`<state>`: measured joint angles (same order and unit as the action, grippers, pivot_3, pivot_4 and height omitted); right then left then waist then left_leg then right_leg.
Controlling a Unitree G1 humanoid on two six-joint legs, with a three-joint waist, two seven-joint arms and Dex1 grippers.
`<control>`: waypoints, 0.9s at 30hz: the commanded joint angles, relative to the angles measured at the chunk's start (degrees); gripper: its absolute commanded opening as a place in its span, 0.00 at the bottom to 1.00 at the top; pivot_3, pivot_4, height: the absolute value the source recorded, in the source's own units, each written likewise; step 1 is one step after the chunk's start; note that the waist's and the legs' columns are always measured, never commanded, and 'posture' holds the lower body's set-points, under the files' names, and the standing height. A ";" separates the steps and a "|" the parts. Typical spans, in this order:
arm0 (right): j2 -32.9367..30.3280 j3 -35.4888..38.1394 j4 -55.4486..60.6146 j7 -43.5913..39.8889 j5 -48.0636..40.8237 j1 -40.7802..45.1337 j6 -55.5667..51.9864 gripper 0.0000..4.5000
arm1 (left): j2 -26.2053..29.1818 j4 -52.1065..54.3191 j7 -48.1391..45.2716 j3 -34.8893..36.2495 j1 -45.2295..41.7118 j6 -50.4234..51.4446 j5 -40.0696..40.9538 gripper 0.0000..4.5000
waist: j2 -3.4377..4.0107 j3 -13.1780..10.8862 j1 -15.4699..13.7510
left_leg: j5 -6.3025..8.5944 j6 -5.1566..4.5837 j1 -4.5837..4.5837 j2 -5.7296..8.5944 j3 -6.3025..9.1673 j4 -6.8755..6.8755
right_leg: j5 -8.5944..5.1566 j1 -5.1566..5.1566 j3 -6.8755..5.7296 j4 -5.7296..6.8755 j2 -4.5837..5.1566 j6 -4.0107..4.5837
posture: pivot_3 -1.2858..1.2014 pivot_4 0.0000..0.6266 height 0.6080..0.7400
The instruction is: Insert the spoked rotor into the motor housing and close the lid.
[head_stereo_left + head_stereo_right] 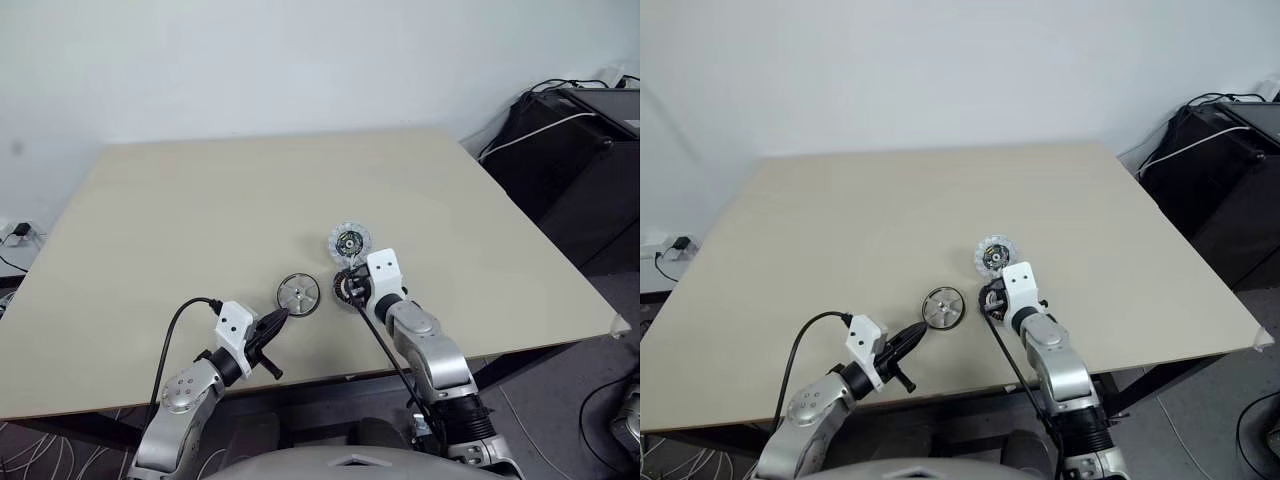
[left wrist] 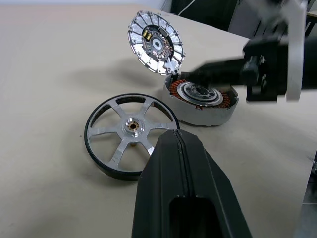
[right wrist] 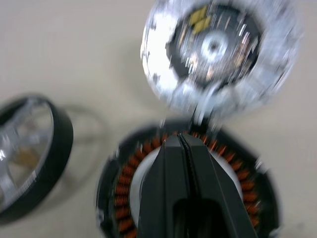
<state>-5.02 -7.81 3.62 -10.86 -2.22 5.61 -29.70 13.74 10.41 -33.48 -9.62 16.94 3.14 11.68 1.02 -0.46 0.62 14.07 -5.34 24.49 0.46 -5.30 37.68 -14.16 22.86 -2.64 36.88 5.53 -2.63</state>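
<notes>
Down at the lower left of the head views, the left gripper [image 1: 272,324] hangs just inside the near edge of the beige table [image 1: 200,230], its two black fingers pressed flat together with nothing between them. In its own wrist view those fingers [image 2: 185,198] fill the lower middle and cover the near rim of the spoked rotor [image 2: 131,134].

Just beyond its tip, the spoked rotor [image 1: 298,294] lies flat on the table a little below the centre of the frame, dark rim outward, silvery spokes meeting at a small brassy hub. It sits apart from the left gripper.

Right of it, at the same depth, the right gripper [image 1: 350,283] reaches over the motor housing [image 2: 202,101]. From the head views the black fingers hide part of the housing, but its left side shows. In the right wrist view the closed black fingers [image 3: 190,193] cover the housing's silvery centre, with copper windings [image 3: 124,191] showing on either side. The jaws are shut and hold nothing I can make out; whether the tips touch the housing cannot be told.

Farther back, the lid [image 1: 350,241] stands tilted open from the far rim of the housing, its finned inner face with a dark centre turned this way. A small yellow patch on that face [image 3: 198,17] is too blurred to read; no writing is legible anywhere.

At the upper right, black equipment with cables [image 1: 575,150] is cut off by the frame edge.
</notes>
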 commanded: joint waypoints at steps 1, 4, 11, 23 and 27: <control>-0.45 1.96 3.01 0.76 -0.04 1.78 2.01 0.01 | 0.04 1.66 0.03 -0.17 -0.85 -0.38 0.56 0.00 | 0.00 0.00 0.00 | 0.00 0.00 0.00 0.00 0.00 0.00 | 0.00 0.00 0.00 0.00 0.00 0.00 | 0.52 0.00 1.00; -0.81 2.39 2.32 1.01 0.13 2.13 2.10 0.01 | 0.01 1.60 -0.01 -0.18 -0.95 -0.30 0.59 0.00 | 0.00 0.00 0.00 | 0.00 0.00 0.00 0.00 0.00 0.00 | 0.00 0.00 0.00 0.00 0.00 0.00 | 0.52 0.00 1.00; -0.57 -0.29 -1.44 0.25 0.97 3.10 2.04 0.01 | -0.03 1.54 0.01 -0.16 -1.03 -0.17 0.62 0.00 | 0.00 0.00 0.02 | 0.00 0.00 0.00 0.00 0.00 -0.02 | -0.01 0.01 0.00 0.00 0.00 0.02 | 0.52 0.00 1.00; 0.96 -2.37 -7.83 -0.48 1.60 2.26 2.99 0.01 | -0.12 1.74 0.36 0.13 -0.61 -0.31 0.71 0.00 | -0.01 0.01 0.02 | 0.00 0.01 0.00 0.00 0.00 -0.02 | -0.01 0.00 0.01 0.00 0.00 0.02 | 0.52 0.00 1.00; 1.39 -1.49 -3.83 -1.85 -0.07 2.23 3.68 0.01 | -0.02 1.86 0.40 0.07 -0.55 -0.16 0.77 0.00 | 0.00 -0.01 0.02 | 0.00 0.00 0.00 0.00 0.00 -0.02 | -0.01 0.01 0.01 0.01 0.00 0.02 | 0.52 0.00 1.00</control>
<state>-4.04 -9.92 -3.85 -12.26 -1.19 7.22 -26.88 13.68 10.41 -33.06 -9.62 16.88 3.38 11.75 1.02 -0.46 0.64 14.07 -5.34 24.49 0.47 -5.31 37.66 -14.17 22.87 -2.63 36.88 5.54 -2.61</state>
